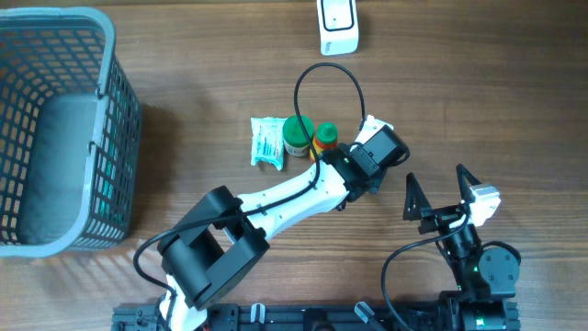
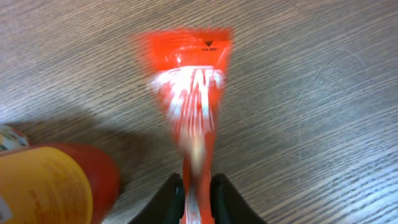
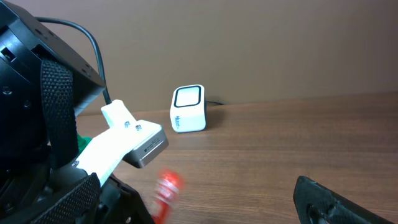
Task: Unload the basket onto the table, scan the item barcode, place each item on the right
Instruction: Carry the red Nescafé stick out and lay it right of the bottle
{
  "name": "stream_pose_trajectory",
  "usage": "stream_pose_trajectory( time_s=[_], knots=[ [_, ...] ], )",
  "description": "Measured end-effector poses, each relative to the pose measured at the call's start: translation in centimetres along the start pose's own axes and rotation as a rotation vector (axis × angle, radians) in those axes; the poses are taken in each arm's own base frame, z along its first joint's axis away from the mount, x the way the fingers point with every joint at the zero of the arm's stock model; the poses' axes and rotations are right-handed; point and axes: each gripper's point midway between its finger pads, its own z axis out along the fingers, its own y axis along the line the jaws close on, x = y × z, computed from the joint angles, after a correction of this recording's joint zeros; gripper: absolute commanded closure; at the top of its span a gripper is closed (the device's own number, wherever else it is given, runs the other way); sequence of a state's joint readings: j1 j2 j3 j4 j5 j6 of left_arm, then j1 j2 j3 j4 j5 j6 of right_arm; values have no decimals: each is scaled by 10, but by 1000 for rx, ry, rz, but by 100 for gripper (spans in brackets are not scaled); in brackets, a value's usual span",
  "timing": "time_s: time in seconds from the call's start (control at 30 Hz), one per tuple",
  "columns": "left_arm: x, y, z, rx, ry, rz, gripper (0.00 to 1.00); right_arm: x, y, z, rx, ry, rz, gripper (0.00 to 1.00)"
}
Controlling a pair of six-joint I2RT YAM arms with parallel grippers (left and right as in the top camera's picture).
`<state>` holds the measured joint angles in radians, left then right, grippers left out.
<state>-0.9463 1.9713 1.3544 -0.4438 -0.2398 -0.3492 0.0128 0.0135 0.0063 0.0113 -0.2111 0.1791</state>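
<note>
Basket point(image 1: 119, 138) of grey-blue lattice plastic takes up the worktop's point(image 1: 496, 92) left side from the near edge back, its grey floor showing between the walls. Nearest the robot on the right, the right tool point(image 1: 437, 184) hovers released, its two black fingers splayed wide over bare wood.

Just beyond it, at mid-worktop, the left tool point(image 2: 198, 193) is clenched on the narrow end of an orange sachet point(image 2: 186, 62), with a dark finger pressed to each side. The sachet is glossy orange-red. It is crumpled and pinched slim at the tool, then widens to a flat sealed end that carries a small black triangle and a line of fine print too small to read. White glare and blur smear its middle. Whether its far end touches the wood cannot be told.

Just beside the sachet stands a bottle point(image 1: 326, 138) with a green cap and a yellow label. Touching that bottle on the left is a tub point(image 1: 298, 135) with a green lid, upright and closed, so what it holds is hidden. A white-and-green packet point(image 1: 267, 142) lies flat against the tub's left side.

A black cable point(image 1: 326, 69) loops over the wood behind this group. At the far edge, well apart from the sachet, stands the white scanner point(image 1: 338, 26), its pale window framed in black.
</note>
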Motion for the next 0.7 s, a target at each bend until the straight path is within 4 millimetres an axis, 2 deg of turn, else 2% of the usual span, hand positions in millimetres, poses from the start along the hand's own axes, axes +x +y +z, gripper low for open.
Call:
stream_pose_trajectory(
  time_s=[0.1,0.23,0.4,0.47,0.57,0.63,0.67,0.7],
  knots=[
    [4,3,-3,-16,28,8,78,0,0,0,0,0,0,0],
    [0,4,-12,-14,23,7,82,0,0,0,0,0,0,0],
    [-10,9,-50,-4,1,1,79,0,0,0,0,0,0,0],
    [-5,18,-72,-18,29,9,79,0,0,0,0,0,0,0],
    [1,26,-90,-31,52,15,77,0,0,0,0,0,0,0],
    [2,29,-101,-30,51,15,64,0,0,0,0,0,0,0],
    [0,32,-111,-33,38,11,49,0,0,0,0,0,0,0],
    [-5,35,-121,-34,13,5,38,0,0,0,0,0,0,0]
  ],
)
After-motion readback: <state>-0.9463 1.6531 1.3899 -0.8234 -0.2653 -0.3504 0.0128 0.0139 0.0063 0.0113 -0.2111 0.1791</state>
